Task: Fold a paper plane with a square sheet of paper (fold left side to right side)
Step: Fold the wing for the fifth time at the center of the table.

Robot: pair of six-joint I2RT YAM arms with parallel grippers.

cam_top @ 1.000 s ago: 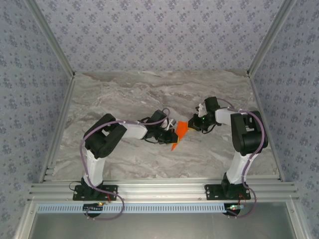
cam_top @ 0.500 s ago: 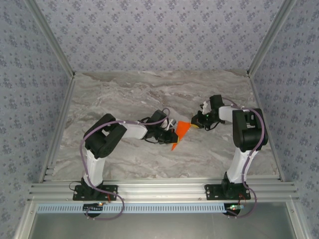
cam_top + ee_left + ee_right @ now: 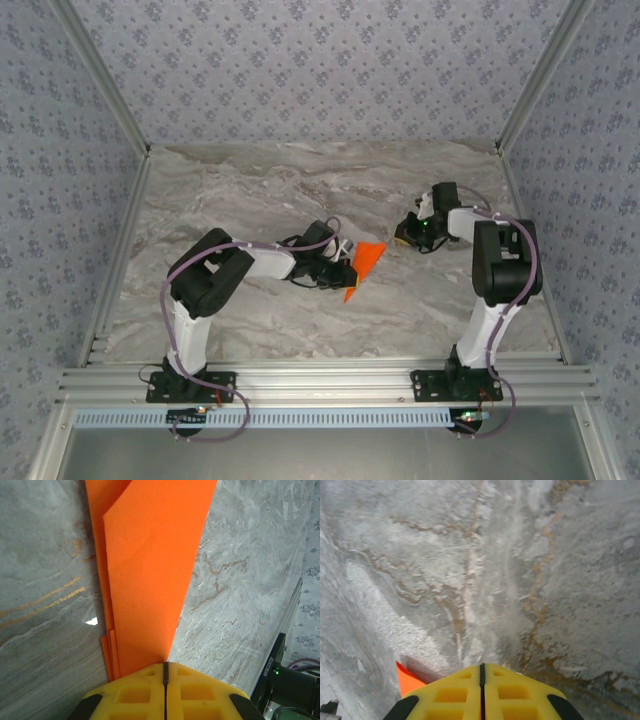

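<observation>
Several folds look already made, judging by the shape: the paper plane (image 3: pixel 366 262) is not a flat square but a slim orange-red wedge, lying near the middle of the table (image 3: pixel 250 190) between the two arms, broad at its far end and narrowing to a point toward the near edge; from the left wrist view it shows a stack of thin layers along its left edge, with a top flap that lies a little loose over the ones beneath, and a faint slanting crease across that flap; the surface is plain and bright, with no tears that I can see; the left gripper (image 3: pixel 165 666) has its yellow jaws pressed together on the paper's narrow end, which runs straight into the seam between them; the right gripper (image 3: pixel 407 233) sits near the plane's broad end but apart from it, jaws closed on nothing, with a small orange corner showing at the lower left of its own view; my reading is that the main folding is largely finished, and what is left is likely a last press along the creases and letting go; whether the plane rests fully flat on the table I cannot tell
</observation>
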